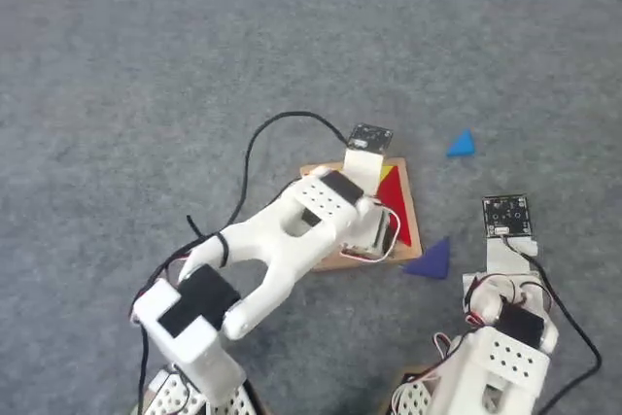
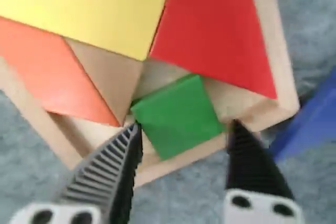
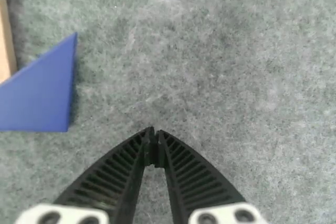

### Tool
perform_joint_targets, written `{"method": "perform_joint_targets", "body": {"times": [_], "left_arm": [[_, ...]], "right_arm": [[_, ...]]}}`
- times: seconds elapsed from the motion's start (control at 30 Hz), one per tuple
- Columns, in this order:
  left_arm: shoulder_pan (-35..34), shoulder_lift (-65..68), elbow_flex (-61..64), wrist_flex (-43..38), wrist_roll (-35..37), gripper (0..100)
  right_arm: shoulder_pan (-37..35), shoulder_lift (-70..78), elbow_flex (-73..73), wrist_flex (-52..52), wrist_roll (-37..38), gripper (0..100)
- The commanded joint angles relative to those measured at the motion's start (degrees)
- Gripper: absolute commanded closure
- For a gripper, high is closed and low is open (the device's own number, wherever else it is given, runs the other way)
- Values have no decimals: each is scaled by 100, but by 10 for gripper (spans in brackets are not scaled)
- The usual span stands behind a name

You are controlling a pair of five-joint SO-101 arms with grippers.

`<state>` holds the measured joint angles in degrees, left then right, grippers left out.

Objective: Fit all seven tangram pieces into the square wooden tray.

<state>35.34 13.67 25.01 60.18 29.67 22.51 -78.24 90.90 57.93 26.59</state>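
Note:
The square wooden tray [image 2: 274, 51] holds a yellow piece [image 2: 89, 9], a red triangle [image 2: 210, 30], an orange piece [image 2: 47, 72] and a green square [image 2: 176, 116]. My left gripper [image 2: 186, 125] is open just above the tray, one finger on each side of the green square, which lies tilted near the tray's rim. From above, the left arm covers most of the tray [image 1: 408, 240]. A dark blue triangle [image 1: 430, 259] lies on the carpet beside the tray. My right gripper [image 3: 153, 140] is shut and empty over bare carpet, near that dark blue triangle [image 3: 42, 98].
A small light blue triangle [image 1: 461, 145] lies on the grey carpet beyond the tray to the right. The tray's edge [image 3: 5, 40] shows in the right wrist view. Open carpet spreads to the left and back.

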Motion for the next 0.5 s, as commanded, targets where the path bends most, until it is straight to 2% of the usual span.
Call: {"method": "perform_joint_targets", "body": {"times": [0.0, 0.2, 0.47], "left_arm": [[193, 343, -198, 193, -791, 994], [273, 343, -207, 193, -818, 987], [141, 334, -374, 167, -1697, 987]], "right_arm": [[-66, -92, -44, -22, 70, 986], [-66, -92, -44, -22, 70, 986], [-66, -92, -44, -22, 70, 986]]}}
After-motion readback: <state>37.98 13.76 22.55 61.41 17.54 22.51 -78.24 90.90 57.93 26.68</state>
